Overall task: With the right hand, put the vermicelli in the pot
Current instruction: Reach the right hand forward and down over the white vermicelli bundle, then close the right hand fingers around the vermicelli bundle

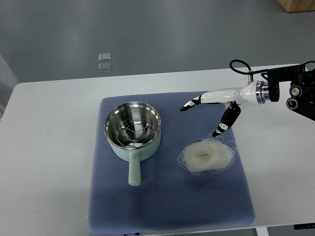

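Observation:
A pale green pot [133, 129] with a steel inside and a short handle pointing toward me sits on the left half of a blue mat [167, 196]. A white nest of vermicelli [206, 156] lies on the mat's right half. My right hand [204, 117] comes in from the right edge and hovers just above and behind the vermicelli. Its fingers are spread and hold nothing: one fingertip [186, 107] points left toward the pot, another points down near the noodles. The left arm does not show.
The mat lies on a white table [49, 147] whose far edge meets a grey floor. Two small clear squares [104, 61] lie on the floor beyond. A brown box corner [298, 5] shows at the top right.

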